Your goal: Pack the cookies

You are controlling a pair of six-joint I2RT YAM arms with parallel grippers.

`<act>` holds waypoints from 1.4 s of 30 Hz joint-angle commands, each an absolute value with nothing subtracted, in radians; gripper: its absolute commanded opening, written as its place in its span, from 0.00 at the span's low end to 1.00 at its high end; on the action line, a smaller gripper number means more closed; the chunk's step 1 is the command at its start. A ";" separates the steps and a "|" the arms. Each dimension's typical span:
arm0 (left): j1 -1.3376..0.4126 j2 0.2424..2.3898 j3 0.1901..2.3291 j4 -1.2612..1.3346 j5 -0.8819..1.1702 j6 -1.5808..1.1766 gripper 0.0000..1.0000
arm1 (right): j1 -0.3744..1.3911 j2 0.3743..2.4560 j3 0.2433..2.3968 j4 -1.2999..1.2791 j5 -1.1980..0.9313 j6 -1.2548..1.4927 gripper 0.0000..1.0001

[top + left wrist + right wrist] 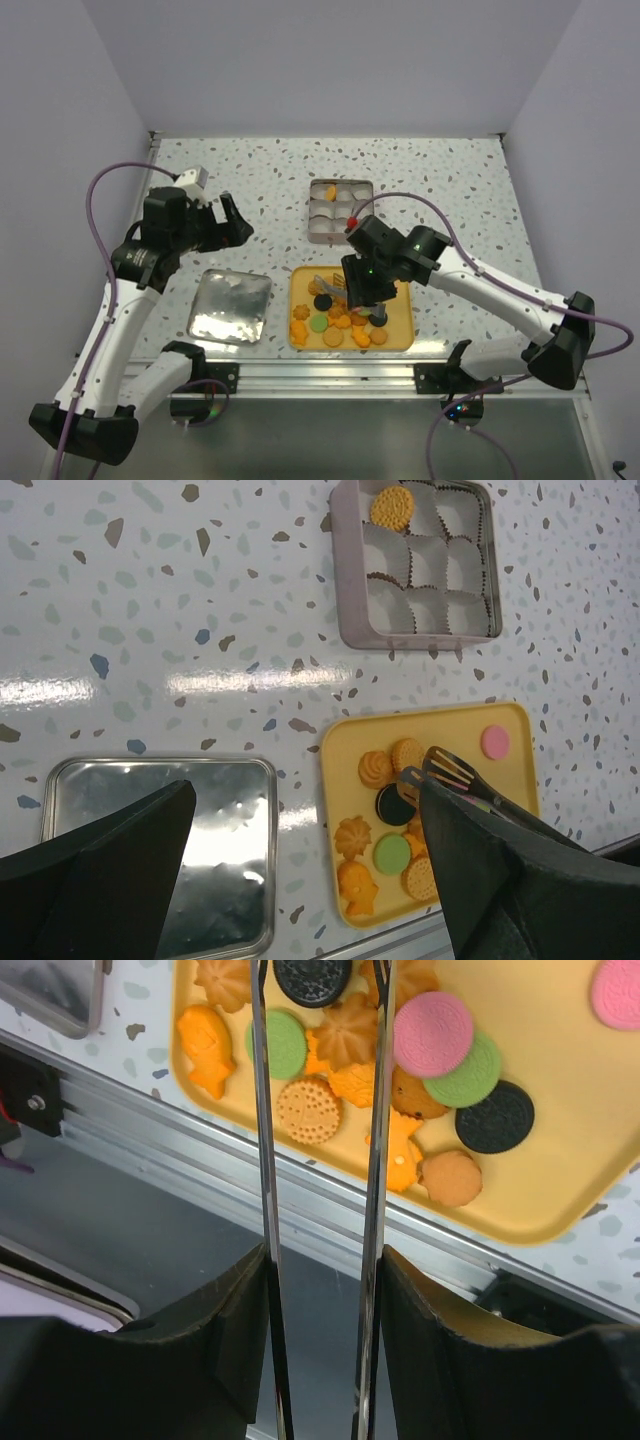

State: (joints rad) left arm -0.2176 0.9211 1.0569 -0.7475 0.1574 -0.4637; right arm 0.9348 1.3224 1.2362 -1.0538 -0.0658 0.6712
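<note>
Yellow tray (402, 318) sits at the lower centre of the overhead view on a speckled bench (230, 170). It is heaped with the cookies (335, 322): orange rounds and flower shapes, plus black, green and pink discs. The right gripper (362, 292) hangs over it, its fingers (200, 1360) pinching a pair of metal tongs (262, 1160), whose two blades stand apart. Above the tray in the frame, a square tin (309, 212) lined with white paper cups holds one orange biscuit (391, 508) in a corner cup. The left gripper (226, 226) hovers at centre left, its fingers (100, 870) spread wide and holding nothing. It is above a shiny steel lid (230, 305) that lies flat beside the tray.

Several things could go wrong from here. The cookies overlap and crowd each other, so the blades may close on two at once or nudge neighbours toward the tray's low rim. Too hard a squeeze could crack a biscuit. Too light a one could let it drop onto the bench on the way to the tin. The smooth tongs might also twist or slide in the fingers.

The right wrist view cuts off the tong tips at its top edge, so it does not show whether they touch a cookie. In the left wrist view the slotted tips sit near the black disc, but contact is unclear. In the overhead view the right arm hides the centre of the tray and part of the tin.
</note>
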 commanded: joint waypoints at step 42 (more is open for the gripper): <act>-0.224 0.856 1.032 -0.750 0.186 -0.471 1.00 | 0.951 1.414 1.247 -1.063 0.003 0.696 0.49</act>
State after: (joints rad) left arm -0.2176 0.8600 1.0321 -0.7570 0.1795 -0.4709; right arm 0.9447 1.4117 1.2228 -1.0828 -0.0120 0.7025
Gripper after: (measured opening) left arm 0.997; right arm 0.497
